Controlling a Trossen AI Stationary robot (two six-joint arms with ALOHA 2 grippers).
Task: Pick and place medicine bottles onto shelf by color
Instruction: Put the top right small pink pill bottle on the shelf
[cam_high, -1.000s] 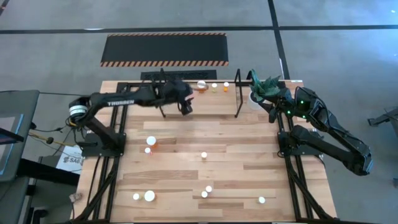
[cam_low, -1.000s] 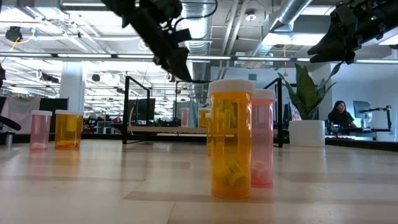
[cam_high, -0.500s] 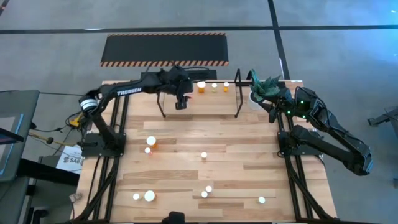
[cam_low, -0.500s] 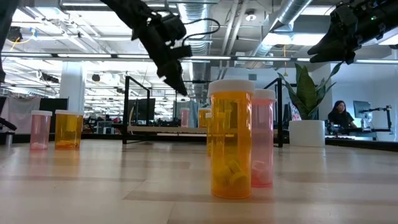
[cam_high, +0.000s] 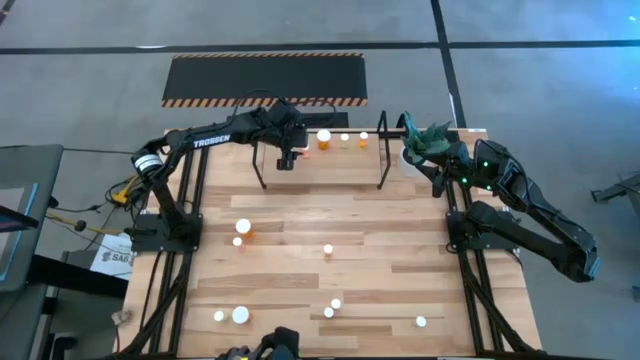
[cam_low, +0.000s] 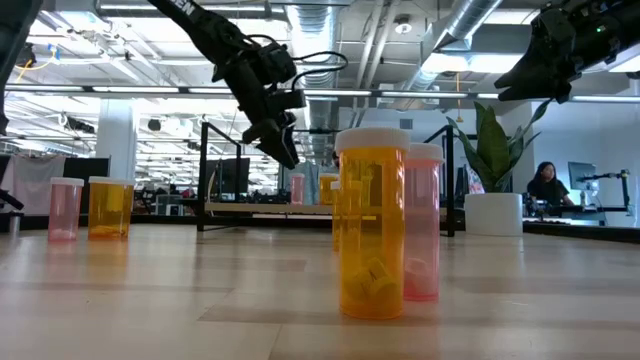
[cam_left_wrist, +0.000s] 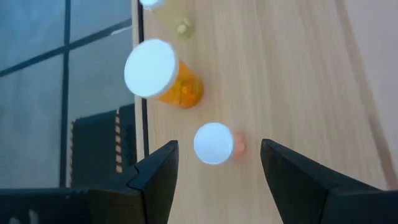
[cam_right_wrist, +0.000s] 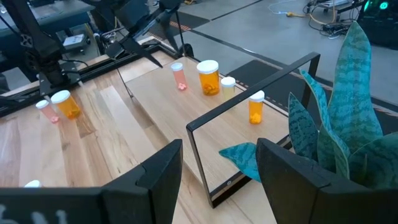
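The shelf (cam_high: 345, 162) stands at the table's far edge. On its board stand a small pink bottle (cam_left_wrist: 214, 144), a large orange bottle (cam_left_wrist: 180, 92), a pale bottle (cam_right_wrist: 227, 85) and a small orange bottle (cam_right_wrist: 256, 107), all upright with white caps. My left gripper (cam_high: 285, 159) hovers open above the shelf's left part. Its fingers (cam_left_wrist: 155, 180) stand apart on either side of the pink bottle, well above it, touching nothing. My right gripper (cam_high: 438, 177) waits open and empty beside the plant.
Several loose bottles stand on the table: an orange one (cam_high: 243, 228) at the left, one at the middle (cam_high: 327, 249), more near the front edge (cam_high: 241, 315). A white pot with a green plant (cam_high: 425, 145) stands right of the shelf. A striped mat (cam_high: 265, 80) lies beyond.
My left gripper has come down a little above the shelf's left part. The bottles on the shelf have stayed where they were.
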